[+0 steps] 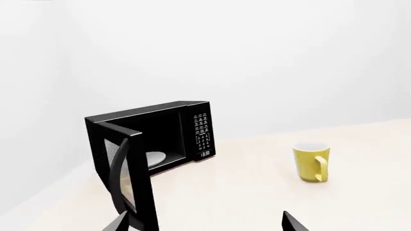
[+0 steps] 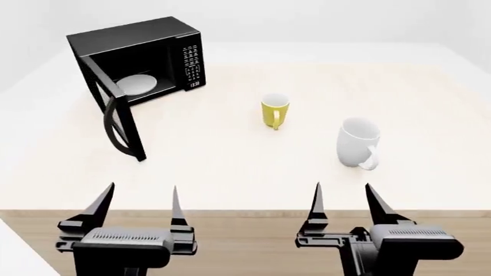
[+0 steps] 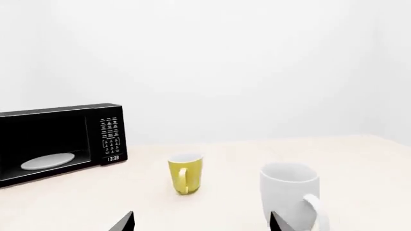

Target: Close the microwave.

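Start at the far left of the table [image 2: 230,167], where the microwave [image 2: 138,54] sits at the back corner with its door [image 2: 115,112] swung wide, standing nearly edge-on to you and reaching toward the near edge; the white turntable plate [image 2: 138,84] shows inside the cavity and the keypad panel [image 2: 192,66] is on the box's right side. Expect the box to be heavy and to stay put, while the door should be a stiff, glossy slab that swings on its hinge with little effort, so you need no grasp: push flat on the outer face near the free edge, close to the curved handle [image 2: 115,123], where leverage is best, and beware a slick surface letting a fingertip slide off. Your left gripper [image 2: 138,207] hovers at the near table edge with its fingers spread wide and nothing between them; the door's free edge stands ahead of it, apart, roughly in line with its left finger, and the left wrist view shows that edge looming close by one fingertip. Moving rightward, the yellow mug [image 2: 275,111] and white mug [image 2: 357,142] stand well clear of the door's swing. Your right gripper [image 2: 341,207] is likewise wide and empty, far from the microwave, facing the white mug.
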{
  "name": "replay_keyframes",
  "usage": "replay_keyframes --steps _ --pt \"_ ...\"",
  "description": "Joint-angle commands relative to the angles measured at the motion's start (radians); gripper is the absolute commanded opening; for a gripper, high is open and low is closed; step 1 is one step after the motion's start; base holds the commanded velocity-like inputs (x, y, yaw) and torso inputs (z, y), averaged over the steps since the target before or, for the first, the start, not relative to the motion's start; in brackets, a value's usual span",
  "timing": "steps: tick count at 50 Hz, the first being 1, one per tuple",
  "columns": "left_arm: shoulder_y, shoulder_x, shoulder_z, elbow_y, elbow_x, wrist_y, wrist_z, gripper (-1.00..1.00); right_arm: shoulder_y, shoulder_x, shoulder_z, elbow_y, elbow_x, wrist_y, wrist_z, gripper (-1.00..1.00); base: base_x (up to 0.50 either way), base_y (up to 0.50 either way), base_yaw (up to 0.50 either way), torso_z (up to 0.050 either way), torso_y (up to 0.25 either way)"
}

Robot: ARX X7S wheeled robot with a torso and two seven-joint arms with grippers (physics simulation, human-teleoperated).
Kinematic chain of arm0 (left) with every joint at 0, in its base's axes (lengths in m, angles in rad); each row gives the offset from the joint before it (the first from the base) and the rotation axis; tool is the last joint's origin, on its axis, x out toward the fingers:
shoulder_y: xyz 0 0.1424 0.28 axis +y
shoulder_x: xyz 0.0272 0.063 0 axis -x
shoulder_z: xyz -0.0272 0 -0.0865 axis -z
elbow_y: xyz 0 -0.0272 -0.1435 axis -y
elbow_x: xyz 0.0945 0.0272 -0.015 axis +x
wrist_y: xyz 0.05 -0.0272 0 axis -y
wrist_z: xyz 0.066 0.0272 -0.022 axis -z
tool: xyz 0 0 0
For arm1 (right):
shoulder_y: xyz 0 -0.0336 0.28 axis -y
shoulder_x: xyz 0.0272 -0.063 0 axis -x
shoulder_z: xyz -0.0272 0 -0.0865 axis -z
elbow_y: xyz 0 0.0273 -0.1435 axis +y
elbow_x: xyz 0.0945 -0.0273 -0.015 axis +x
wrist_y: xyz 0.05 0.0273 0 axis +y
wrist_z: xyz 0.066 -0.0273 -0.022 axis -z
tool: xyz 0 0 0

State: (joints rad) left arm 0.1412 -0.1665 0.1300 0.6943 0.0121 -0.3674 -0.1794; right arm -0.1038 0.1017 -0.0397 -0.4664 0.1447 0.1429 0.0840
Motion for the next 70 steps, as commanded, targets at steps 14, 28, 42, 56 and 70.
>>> replay_keyframes --steps 14,28,42,56,70 --pt "0.006 -0.015 0.011 0.014 -0.014 0.004 -0.023 1.0 0.023 -0.069 0.019 0.293 -0.073 -0.643 -0.123 1.0 0.0 0.5 0.0 0.0 0.0" --pt "0.006 -0.023 0.024 0.022 -0.016 -0.002 -0.034 1.0 -0.016 -0.047 0.042 -0.121 -0.003 0.13 -0.057 1.0 0.0 0.5 0.0 0.0 0.0" --pt "0.011 -0.035 0.032 0.042 -0.025 -0.007 -0.038 1.0 -0.033 -0.016 0.016 -0.13 0.016 0.089 -0.044 1.0 0.0 0.07 0.0 0.0 0.0" --pt "0.008 -0.044 0.037 0.041 -0.031 -0.006 -0.046 1.0 -0.032 0.0 0.008 -0.126 0.042 0.081 -0.025 1.0 0.0 0.34 0.0 0.0 0.0" --pt "0.007 -0.052 0.038 0.055 -0.039 -0.017 -0.055 1.0 -0.038 0.026 -0.028 -0.139 0.014 0.05 -0.007 1.0 0.0 0.26 0.0 0.0 0.0"
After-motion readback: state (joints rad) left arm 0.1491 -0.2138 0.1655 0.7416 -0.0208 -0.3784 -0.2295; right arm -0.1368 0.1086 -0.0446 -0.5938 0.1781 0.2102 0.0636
